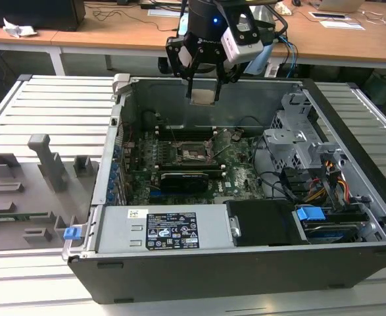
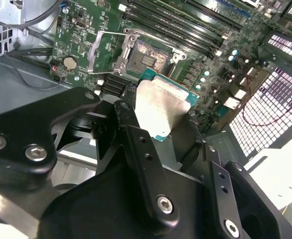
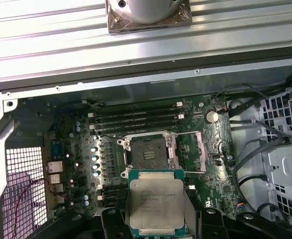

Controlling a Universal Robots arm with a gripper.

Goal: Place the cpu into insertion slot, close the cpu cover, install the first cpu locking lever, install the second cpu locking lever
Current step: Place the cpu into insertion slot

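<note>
My gripper [image 1: 204,89] hangs over the back of the open computer case, shut on the cpu [image 1: 202,97], a flat square silvery chip held by its edges. In both wrist views the cpu [image 3: 155,204] [image 2: 160,104] sits between the black fingers [image 2: 136,139], well above the green motherboard [image 3: 215,164]. The insertion slot [image 3: 148,151] [image 2: 148,56] [image 1: 193,153] lies bare, a dark square socket with a grey rim. Beside it the cpu cover [image 3: 193,152] [image 2: 106,50], a thin metal frame, is swung open away from the socket.
Long black memory slots [image 3: 136,122] run along one side of the socket. A grey power supply [image 1: 169,227] fills the case's front, with a drive cage [image 1: 304,141] and cables at the exterior view's right. Grey fixtures [image 1: 45,164] stand on the slatted table at its left.
</note>
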